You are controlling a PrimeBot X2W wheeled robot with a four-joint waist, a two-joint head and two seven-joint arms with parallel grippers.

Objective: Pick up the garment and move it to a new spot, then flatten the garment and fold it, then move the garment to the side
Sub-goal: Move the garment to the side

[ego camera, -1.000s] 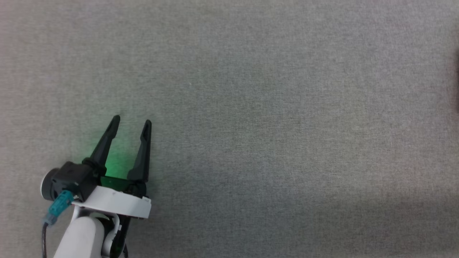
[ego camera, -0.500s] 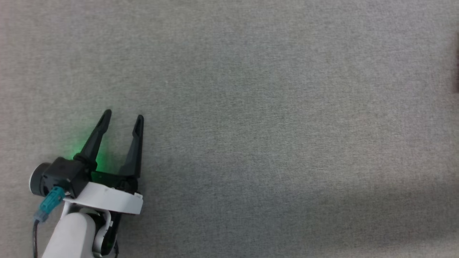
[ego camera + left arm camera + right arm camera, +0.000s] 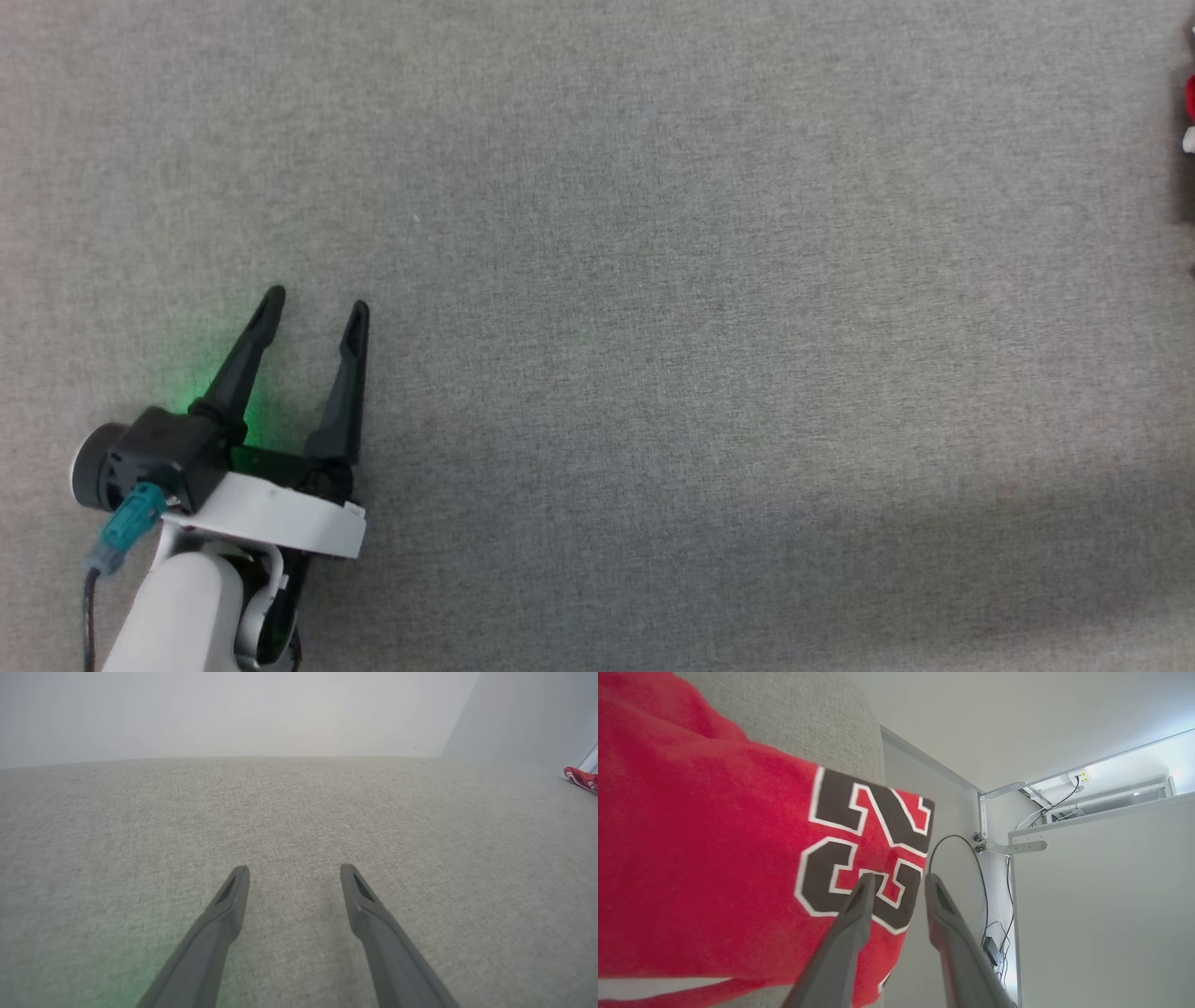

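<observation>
**A:** Head view first. Anything new?

**B:** The camera's swung a touch, so a red-and-white sliver of the shirt has crept in at the far right edge. The left claw looks the same as before: wide open, nothing in it, low left over the grey surface.

**A:** Left wrist?

**B:** Same claw, fingers spread over bare weave. The shirt is just a red strip way off at the right edge, well apart from it. There's a pale wall behind, with a corner on the right.

**A:** And the right wrist?

**B:** The right claw has its fingers parted with a gap, and no cloth pinched between them as far as I can see. The shirt lies on the surface right by one finger, black white-edged numbers facing up, its corner at the surface's edge. My guess is it's just let go, so the move to the side looks about done. Past that it's white walls, a looping cable and a metal bracket.
</observation>
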